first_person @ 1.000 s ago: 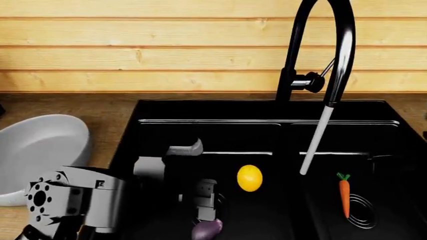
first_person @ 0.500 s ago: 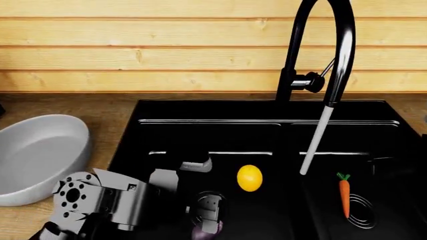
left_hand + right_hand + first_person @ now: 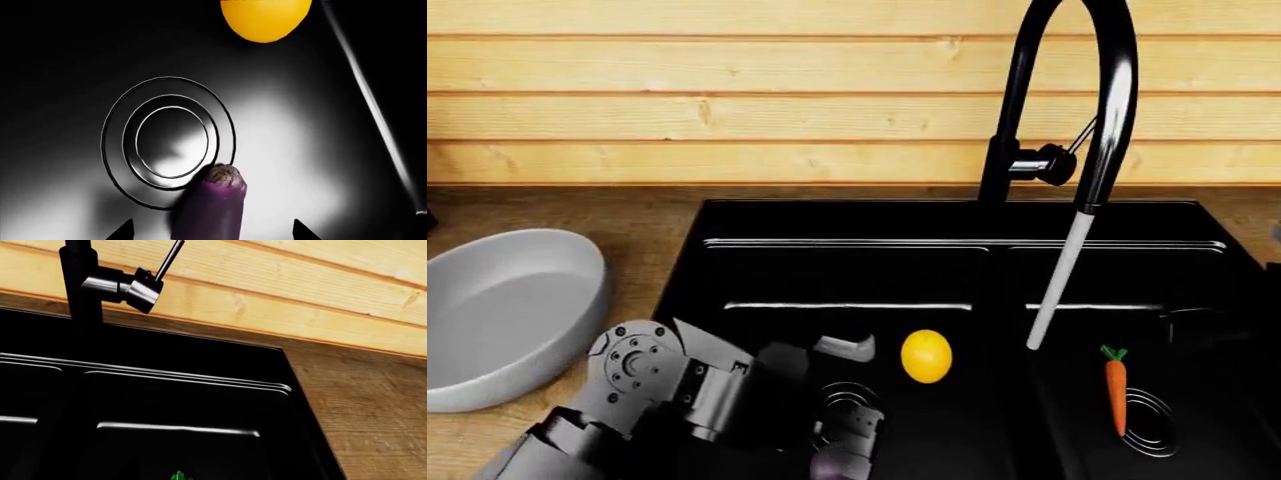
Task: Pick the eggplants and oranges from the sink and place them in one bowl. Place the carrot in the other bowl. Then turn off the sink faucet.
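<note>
A wall (image 3: 694, 90) of pale horizontal wood planks backs the scene, and below it a wood-grain surface (image 3: 561, 215) runs to both sides of the sink (image 3: 961, 225), a black double basin with a centre divider. The faucet (image 3: 1068, 100) arches over the divider, its thin lever (image 3: 167, 257) angled up from the side, and a pale stream falls from the spout into the right basin.

The grey bowl (image 3: 501, 310) sits on the surface just left of the sink. The left arm (image 3: 667, 400) reaches low into the left basin near the drain (image 3: 167, 142).

The orange (image 3: 926, 356) lies in the left basin beyond the drain. The carrot (image 3: 1116, 390) lies in the right basin, leafy end toward the wall, touching that basin's drain ring. The eggplant (image 3: 210, 207) lies over the left drain's rim, between the left fingers (image 3: 300, 231), whose dark tips stand wide apart on either side of it, not touching it.

Compared with a second ago, the left arm has swung further into the basin and lower, uncovering more of the bowl. The orange, carrot and stream are unchanged.

The right fingers show dark over the right basin.
</note>
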Robot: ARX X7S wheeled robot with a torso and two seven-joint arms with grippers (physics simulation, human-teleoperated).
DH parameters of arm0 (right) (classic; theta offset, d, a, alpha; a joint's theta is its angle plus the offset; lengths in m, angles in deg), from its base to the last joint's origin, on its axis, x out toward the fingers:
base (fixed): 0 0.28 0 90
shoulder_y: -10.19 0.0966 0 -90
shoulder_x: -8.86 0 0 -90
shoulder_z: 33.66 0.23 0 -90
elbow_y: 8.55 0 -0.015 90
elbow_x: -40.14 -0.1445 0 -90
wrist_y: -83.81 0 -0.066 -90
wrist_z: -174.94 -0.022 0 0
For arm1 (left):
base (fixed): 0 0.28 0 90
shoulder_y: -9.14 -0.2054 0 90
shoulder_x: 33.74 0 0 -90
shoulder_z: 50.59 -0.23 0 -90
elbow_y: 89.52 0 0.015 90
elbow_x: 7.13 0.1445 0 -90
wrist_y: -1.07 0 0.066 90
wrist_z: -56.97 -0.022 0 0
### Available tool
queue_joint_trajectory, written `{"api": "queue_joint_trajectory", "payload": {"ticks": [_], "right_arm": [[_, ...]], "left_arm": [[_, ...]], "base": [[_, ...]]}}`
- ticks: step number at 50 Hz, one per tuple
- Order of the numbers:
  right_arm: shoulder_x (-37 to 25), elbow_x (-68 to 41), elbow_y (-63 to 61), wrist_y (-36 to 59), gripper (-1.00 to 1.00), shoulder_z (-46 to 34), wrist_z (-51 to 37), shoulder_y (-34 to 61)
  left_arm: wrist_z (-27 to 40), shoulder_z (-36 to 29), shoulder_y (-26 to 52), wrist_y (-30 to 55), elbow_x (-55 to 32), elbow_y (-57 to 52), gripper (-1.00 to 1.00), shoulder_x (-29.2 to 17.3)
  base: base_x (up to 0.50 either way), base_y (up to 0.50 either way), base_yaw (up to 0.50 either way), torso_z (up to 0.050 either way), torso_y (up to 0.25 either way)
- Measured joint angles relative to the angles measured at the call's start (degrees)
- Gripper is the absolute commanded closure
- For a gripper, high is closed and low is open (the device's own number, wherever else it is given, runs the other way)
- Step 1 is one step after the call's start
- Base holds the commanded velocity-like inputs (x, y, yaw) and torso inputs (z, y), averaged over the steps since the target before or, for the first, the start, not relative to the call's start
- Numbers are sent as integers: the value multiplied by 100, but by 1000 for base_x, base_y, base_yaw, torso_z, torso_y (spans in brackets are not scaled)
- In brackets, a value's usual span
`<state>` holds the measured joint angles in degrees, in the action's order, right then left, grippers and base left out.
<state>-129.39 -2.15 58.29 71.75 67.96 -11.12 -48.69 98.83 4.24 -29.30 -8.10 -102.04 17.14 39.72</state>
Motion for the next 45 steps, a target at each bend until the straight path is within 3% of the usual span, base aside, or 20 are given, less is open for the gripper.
{"api": "queue_joint_trajectory", "payload": {"ticks": [25, 35, 36, 45], "right_arm": [[3, -1, 142, -97, -100, -159, -20, -43], [17, 23, 229, -190, -100, -208, -19, -86], [19, 24, 235, -200, -100, -208, -19, -94], [12, 13, 238, -256, -100, -170, -19, -165]], "left_arm": [[-2756, -1364, 619, -725, 1752, 1731, -100, 503], [-3375, -1731, 845, -771, 2019, 1999, -100, 543], [-3405, -1751, 856, -775, 2034, 2011, 100, 547], [-3411, -1741, 751, -913, 2091, 2120, 100, 668]], "base": [[0, 0, 0, 0, 0], [0, 0, 0, 0, 0], [0, 0, 0, 0, 0], [0, 0, 0, 0, 0]]}}
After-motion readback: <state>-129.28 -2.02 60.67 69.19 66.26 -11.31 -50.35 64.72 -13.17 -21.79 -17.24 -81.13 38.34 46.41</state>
